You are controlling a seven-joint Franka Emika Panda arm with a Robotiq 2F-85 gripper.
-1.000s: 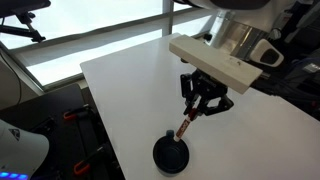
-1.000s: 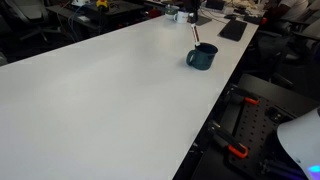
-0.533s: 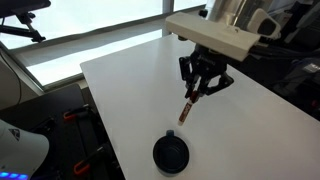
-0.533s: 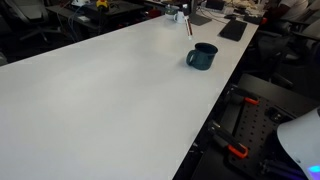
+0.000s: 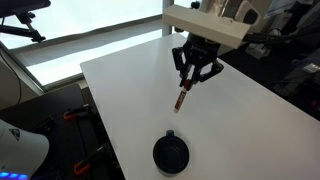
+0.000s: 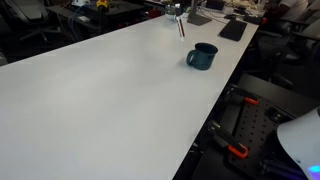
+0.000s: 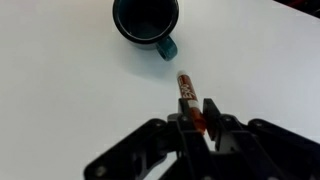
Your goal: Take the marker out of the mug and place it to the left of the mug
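Note:
My gripper (image 5: 190, 78) is shut on the marker (image 5: 182, 98), an orange-red stick with a whitish section, which hangs down from the jaws above the white table. In the wrist view the marker (image 7: 189, 98) sticks out from between the shut fingers (image 7: 186, 130) and points toward the mug (image 7: 146, 22), which is empty and dark inside. The mug shows in both exterior views (image 5: 170, 153) (image 6: 202, 56), standing apart from the gripper. In an exterior view the marker (image 6: 180, 26) is up in the air beside the mug.
The white table (image 5: 130, 90) fills the scene; its edges (image 6: 215, 110) drop off to dark equipment and floor. Clutter lies at the far end of the table (image 6: 232, 28). A window sill runs behind the table (image 5: 60, 45).
The gripper has lifted the marker out of the mug and carried it up and away from the mug across the table. The mug has stayed put.

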